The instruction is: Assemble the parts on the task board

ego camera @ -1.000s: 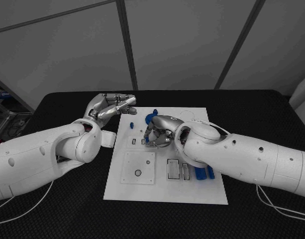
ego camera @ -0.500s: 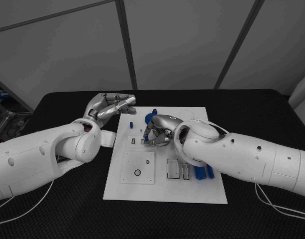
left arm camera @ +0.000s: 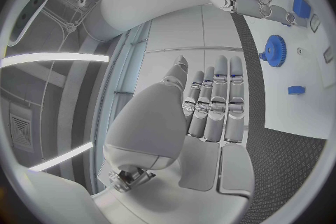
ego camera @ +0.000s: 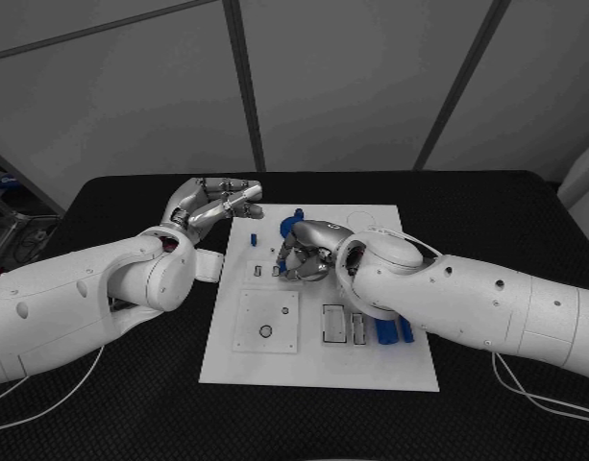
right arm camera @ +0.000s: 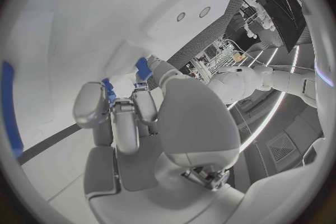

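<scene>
Standing over the flat white plastic task board (ego camera: 378, 370), the silver right hand (ego camera: 311, 254) is curled down on the board's upper middle, its fingers drawn in around a small blue plastic part (ego camera: 288, 230) that peeks out at the fingertips; the right wrist view shows blue between the fingertips, so I take it as pinching that piece, though the exact hold is hidden. That part is at the hand's left edge, standing roughly upright as far as I can tell, and the right hand is plainly the nearer one to it. The silver left hand (ego camera: 215, 206) hovers off the board's far left corner above the black textured table (ego camera: 516, 211), fingers straight and laid side by side, holding nothing. From the left wrist view, a blue toothed gear (left arm camera: 273, 47) lies flat on the board and a small blue block (left arm camera: 296, 89) sits near the board's edge, both apart from that hand. Nearer the robot, two elongated blue pieces (ego camera: 394, 333) lie side by side beside rectangular recesses, long axes running toward the robot. The board looks smooth and matt; the parts hard and moulded. I judge the seating of the pinched piece is the step in hand.
</scene>
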Robot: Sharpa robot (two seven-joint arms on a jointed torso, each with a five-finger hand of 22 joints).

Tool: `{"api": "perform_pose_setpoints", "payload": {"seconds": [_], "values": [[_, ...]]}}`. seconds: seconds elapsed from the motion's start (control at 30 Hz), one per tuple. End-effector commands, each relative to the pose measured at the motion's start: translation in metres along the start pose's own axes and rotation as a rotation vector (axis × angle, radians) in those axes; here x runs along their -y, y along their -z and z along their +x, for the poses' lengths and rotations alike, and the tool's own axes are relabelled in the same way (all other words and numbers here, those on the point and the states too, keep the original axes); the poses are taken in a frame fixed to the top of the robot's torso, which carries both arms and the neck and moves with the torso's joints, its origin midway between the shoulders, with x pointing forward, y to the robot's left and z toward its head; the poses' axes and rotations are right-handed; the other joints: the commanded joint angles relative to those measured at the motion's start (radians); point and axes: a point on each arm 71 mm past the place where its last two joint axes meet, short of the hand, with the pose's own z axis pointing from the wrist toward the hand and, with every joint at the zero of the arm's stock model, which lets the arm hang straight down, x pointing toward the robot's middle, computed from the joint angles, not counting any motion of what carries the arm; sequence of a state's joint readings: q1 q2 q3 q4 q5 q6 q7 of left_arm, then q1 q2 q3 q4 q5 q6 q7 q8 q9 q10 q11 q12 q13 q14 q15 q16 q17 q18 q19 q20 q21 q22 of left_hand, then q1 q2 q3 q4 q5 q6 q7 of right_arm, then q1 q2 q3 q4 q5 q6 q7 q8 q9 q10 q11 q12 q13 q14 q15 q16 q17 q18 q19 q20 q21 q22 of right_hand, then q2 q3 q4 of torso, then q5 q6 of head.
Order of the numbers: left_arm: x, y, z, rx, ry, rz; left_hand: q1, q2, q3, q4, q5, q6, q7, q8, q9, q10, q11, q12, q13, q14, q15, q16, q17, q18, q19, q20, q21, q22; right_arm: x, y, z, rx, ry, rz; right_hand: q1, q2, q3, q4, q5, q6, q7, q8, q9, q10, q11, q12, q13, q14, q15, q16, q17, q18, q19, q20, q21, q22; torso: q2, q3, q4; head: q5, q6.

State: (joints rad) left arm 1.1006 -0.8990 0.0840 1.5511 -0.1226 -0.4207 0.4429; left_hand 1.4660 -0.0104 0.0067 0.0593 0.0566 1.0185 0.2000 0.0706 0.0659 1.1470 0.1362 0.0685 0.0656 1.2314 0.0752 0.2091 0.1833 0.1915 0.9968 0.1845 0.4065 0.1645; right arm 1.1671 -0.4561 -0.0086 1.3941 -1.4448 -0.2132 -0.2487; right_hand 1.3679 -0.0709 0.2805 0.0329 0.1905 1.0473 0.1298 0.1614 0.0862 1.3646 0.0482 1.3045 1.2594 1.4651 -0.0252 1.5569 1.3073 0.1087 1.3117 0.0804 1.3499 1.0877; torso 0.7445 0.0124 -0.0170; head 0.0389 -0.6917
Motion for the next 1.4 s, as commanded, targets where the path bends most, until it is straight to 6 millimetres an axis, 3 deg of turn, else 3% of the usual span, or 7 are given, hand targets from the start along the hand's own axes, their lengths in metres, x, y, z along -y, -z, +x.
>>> {"api": "perform_pose_setpoints", "payload": {"seconds": [0.03, 0.7, 1.4], "values": [[0.0018, -0.0006, 0.0016, -0.014, 0.001, 0.013, -0.003, 0.006, -0.002, -0.006, -0.006, 0.000, 0.007, -0.005, -0.001, -0.001, 0.005, -0.004, 0.000, -0.002, 0.004, -0.005, 0.001, -0.010, -0.003, 0.001, -0.002, -0.002, 0.0046, 0.0013, 0.0080, -0.052, 0.017, 0.021, -0.010, -0.002, 0.003, 0.003, 0.006, -0.006, 0.002, -0.006, -0.001, -0.007, -0.002, -0.004, -0.001, 0.098, 0.001, 0.001, 0.233, -0.013, -0.008, 0.003, -0.004, -0.002, 0.000, -0.0003, -0.0001, 0.000, -0.002], [0.0014, -0.0010, 0.0013, -0.013, 0.000, 0.012, -0.003, 0.006, -0.002, -0.006, -0.006, 0.000, 0.007, -0.005, -0.001, -0.001, 0.005, -0.004, 0.000, -0.002, 0.004, -0.005, 0.001, -0.010, -0.003, 0.001, -0.002, -0.002, 0.0069, 0.0027, 0.0085, -0.062, 0.033, 0.027, -0.013, -0.010, 0.002, 0.001, 0.006, -0.013, 0.005, -0.009, -0.003, -0.012, 0.001, -0.009, -0.007, 0.097, 0.003, -0.001, 0.229, -0.012, -0.012, 0.005, -0.008, -0.009, 0.000, -0.0003, 0.0003, -0.003, -0.006], [0.0010, -0.0013, 0.0009, -0.012, 0.000, 0.011, -0.004, 0.007, -0.003, -0.007, -0.006, 0.000, 0.008, -0.005, -0.001, -0.002, 0.006, -0.004, 0.000, -0.002, 0.005, -0.006, 0.002, -0.010, -0.004, 0.002, -0.002, -0.002, 0.0080, 0.0022, 0.0081, -0.057, 0.035, 0.031, -0.030, -0.029, 0.003, -0.001, 0.004, -0.064, 0.023, -0.033, -0.012, -0.042, 0.017, -0.040, -0.038, 0.095, 0.017, -0.005, 0.220, -0.009, -0.022, 0.017, -0.019, -0.026, 0.000, -0.0004, 0.0003, -0.004, -0.007]]}}
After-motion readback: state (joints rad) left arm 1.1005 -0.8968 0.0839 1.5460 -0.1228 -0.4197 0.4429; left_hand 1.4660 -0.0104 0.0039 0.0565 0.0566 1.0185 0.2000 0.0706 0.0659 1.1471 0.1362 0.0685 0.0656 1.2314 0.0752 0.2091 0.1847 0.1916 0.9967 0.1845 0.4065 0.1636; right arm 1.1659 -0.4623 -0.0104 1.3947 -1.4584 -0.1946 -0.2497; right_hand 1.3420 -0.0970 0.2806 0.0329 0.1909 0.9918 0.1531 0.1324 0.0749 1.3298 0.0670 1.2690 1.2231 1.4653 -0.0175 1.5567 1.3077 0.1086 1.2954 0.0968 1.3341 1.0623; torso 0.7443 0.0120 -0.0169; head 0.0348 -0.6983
